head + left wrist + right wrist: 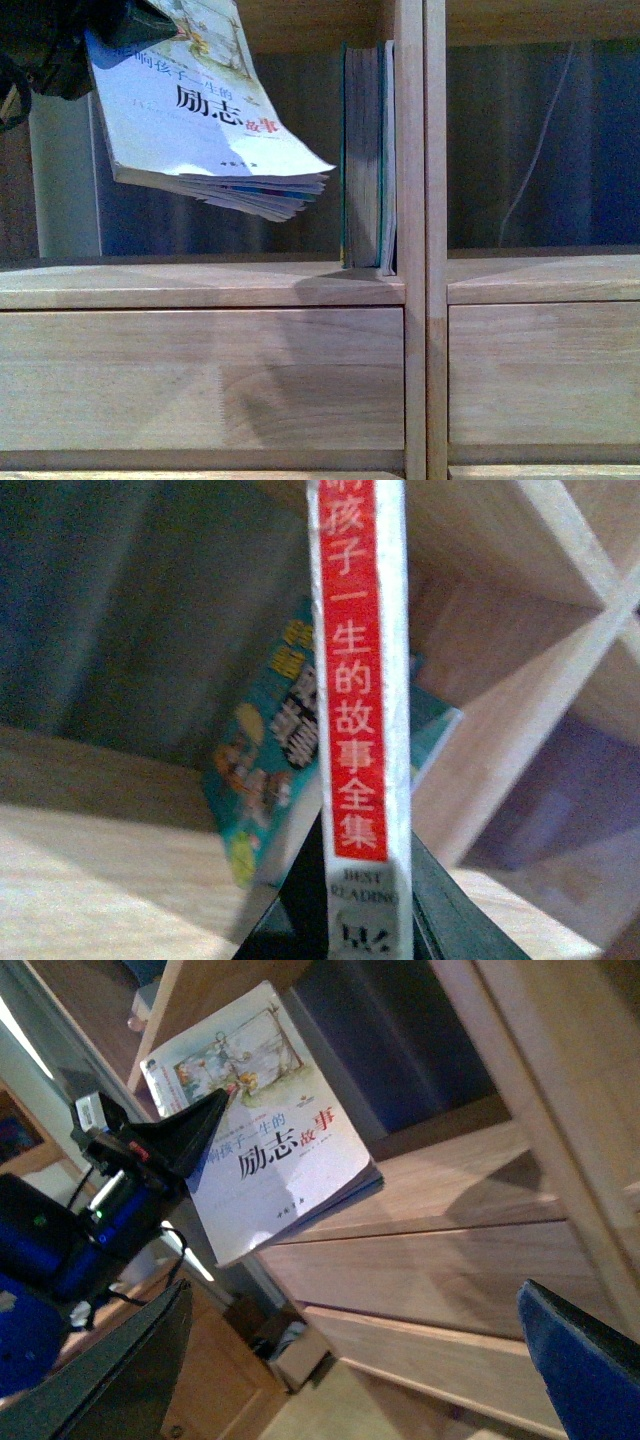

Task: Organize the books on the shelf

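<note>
My left gripper point(150, 22) is shut on the white-and-blue paperback point(200, 110) and holds it tilted in the air, in the upper left of the shelf's left compartment. In the left wrist view its red spine point(358, 680) stands between my dark fingers point(300, 910). The teal book point(362, 155) stands upright against the shelf's centre divider, with the slim pale-grey book point(388, 160) on its right. The teal book point(270, 780) shows behind the spine. The right wrist view shows the paperback point(270, 1140) in the left gripper point(170, 1140). My right gripper point(350, 1360) is open and empty, away from the shelf point(200, 285).
Two upright divider posts point(420, 240) split the compartments. Flat drawer fronts point(200, 380) lie below the ledge. The right compartment has a dark back and a thin white cable point(535, 150). A cardboard box point(295, 1355) sits on the floor beside a wooden cabinet point(220, 1390).
</note>
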You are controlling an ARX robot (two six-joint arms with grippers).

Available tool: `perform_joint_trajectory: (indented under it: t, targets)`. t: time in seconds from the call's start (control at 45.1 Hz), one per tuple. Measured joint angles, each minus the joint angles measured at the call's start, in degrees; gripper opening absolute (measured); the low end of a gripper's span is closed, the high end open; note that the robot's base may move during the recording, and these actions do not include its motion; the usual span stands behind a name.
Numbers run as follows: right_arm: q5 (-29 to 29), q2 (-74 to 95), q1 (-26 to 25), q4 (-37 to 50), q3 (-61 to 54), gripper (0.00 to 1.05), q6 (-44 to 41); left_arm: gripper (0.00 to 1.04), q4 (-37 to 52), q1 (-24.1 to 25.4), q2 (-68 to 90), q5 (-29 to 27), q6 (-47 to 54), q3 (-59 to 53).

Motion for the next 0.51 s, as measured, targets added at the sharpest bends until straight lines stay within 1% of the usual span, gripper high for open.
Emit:
perform_joint_trajectory:
  t: [0.022, 0.044, 0.133, 0.199, 0.266, 0.377, 0.443, 0.509]
  targets:
    - [-0.7, -1.1, -1.4, -0.9, -0.1, 0.98, -0.9, 0.07, -0.4, -0.2, 0.7, -1.1, 2.7, 1.0]
    - [-1.0, -1.6, -2.1, -1.3, -0.2, 0.98, -1.1, 0.07, -0.6, -0.2, 1.1, -1.7, 3.3, 1.5]
    - [-3.9, -5.9, -8.2, -3.8, -0.7, 0.98, -4.1, 0.07, -2.1, -1.4, 5.6, -6.4, 13.7, 6.3]
    - [-4.2, -8.5, -11.1, -5.6, -1.2, 0.98, -6.4, 0.07, -2.6, -2.4, 9.0, -8.6, 20.2, 9.4]
    - [-4.8, -10.3, -12.3, -6.4, -2.1, 0.98, -7.7, 0.07, -2.4, -3.8, 12.4, -10.6, 25.8, 12.2]
    - [-5.3, -11.2, -12.4, -6.4, -2.3, 0.98, -8.9, 0.07, 0.1, -6.0, 18.1, -13.6, 36.3, 16.5]
    - [-5.3, -11.2, -12.5, -6.4, -2.3, 0.98, -9.1, 0.07, 2.8, -7.0, 20.9, -15.0, 41.5, 18.6]
    - [-5.3, -11.1, -12.6, -6.5, -2.3, 0.98, -9.1, 0.07, 8.5, -7.9, 24.2, -17.0, 48.0, 19.9]
